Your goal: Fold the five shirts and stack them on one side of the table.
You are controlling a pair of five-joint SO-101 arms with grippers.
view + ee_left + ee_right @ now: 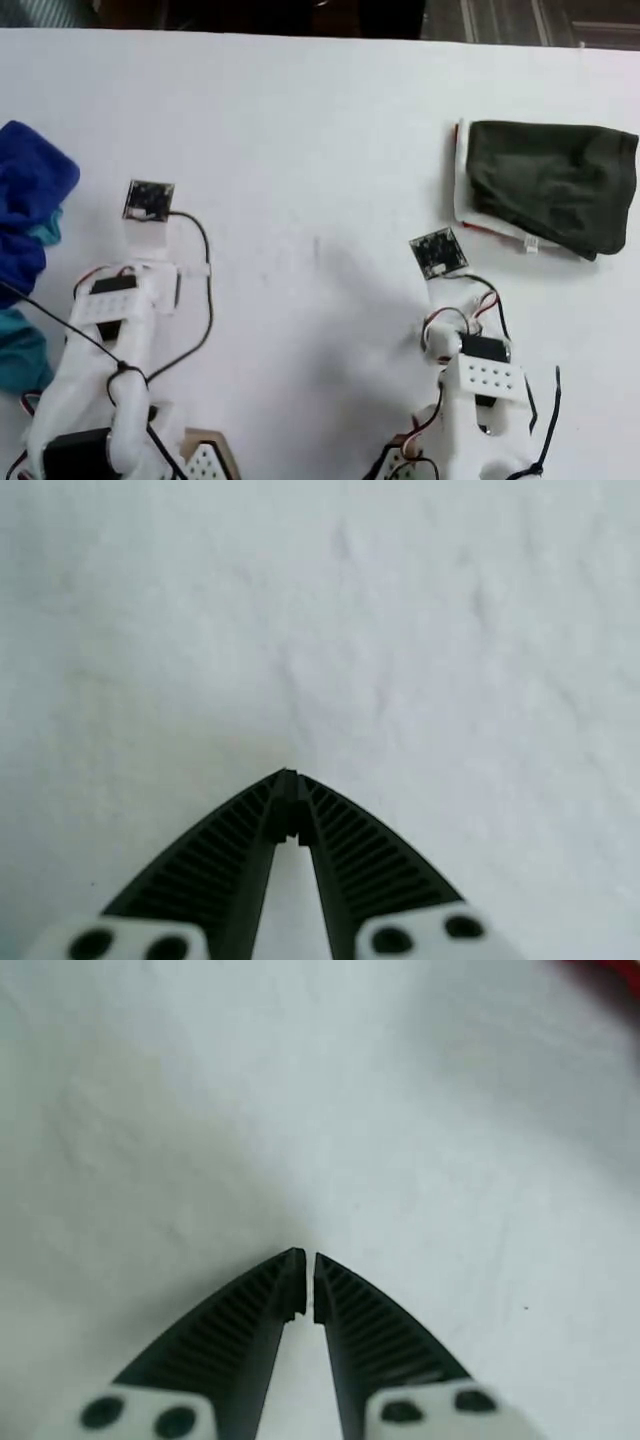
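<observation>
Starting at the near edge of the white tabletop (300, 120), with the white plastic left arm (110, 330) and the white plastic right arm (480, 375) standing side by side, well apart. Holding the left gripper (289, 785) over bare tabletop, black ribbed jaws pressing together at the tips and gripping nothing. Holding the right gripper (308, 1265) over bare tabletop too, jaws all but meeting with a thin slit between the tips, clamping nothing.

Coming next, at the tabletop's left edge beside the left arm, to a crumpled teal cloth shirt (20, 350). Just beyond it, to a bunched royal-blue cloth shirt (30, 190). Both lying unfolded in lumps, showing no clear long axis, and running past the edge of the high view.

Reaching, farther back on the right side beyond the right arm, a folded dark green cloth shirt (550, 185). Lying flat as a rough rectangle near the tabletop's right edge. Running its long axis across the tabletop from left to right, with the near side slanting a little nearer toward the right end. Resting on top of a folded white cloth shirt (462, 200), which is showing as a pale strip along the green one's left and near sides. Showing also a thin red edge (490, 228) along that near side.
</observation>
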